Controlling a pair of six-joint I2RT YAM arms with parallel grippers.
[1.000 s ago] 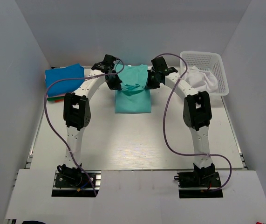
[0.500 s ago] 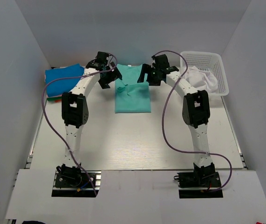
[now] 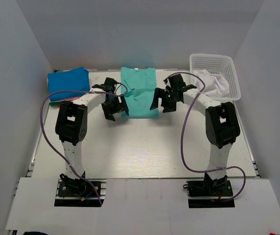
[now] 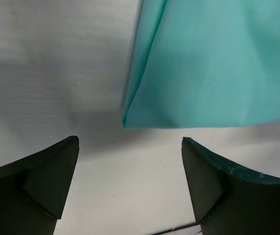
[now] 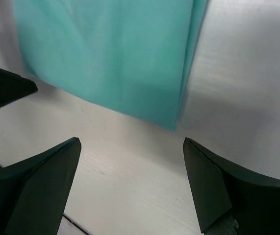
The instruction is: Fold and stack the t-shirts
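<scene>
Folded teal-green cloth t-shirt (image 3: 139, 92) flat at far centre of white table (image 3: 140, 152), left gripper (image 3: 115, 107) fingers wide apart, empty, at its near left corner, right gripper (image 3: 161, 101) spread, empty, at near right corner, folded bright blue t-shirt (image 3: 68, 80) far left, white t-shirt (image 3: 213, 82) in white plastic mesh basket (image 3: 228, 63) far right

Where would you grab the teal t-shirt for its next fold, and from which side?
Probably its two near hem corners, coming from the near side. The teal t-shirt lies flat as a long rectangle, and the open left tool and right tool flank those corners.
</scene>
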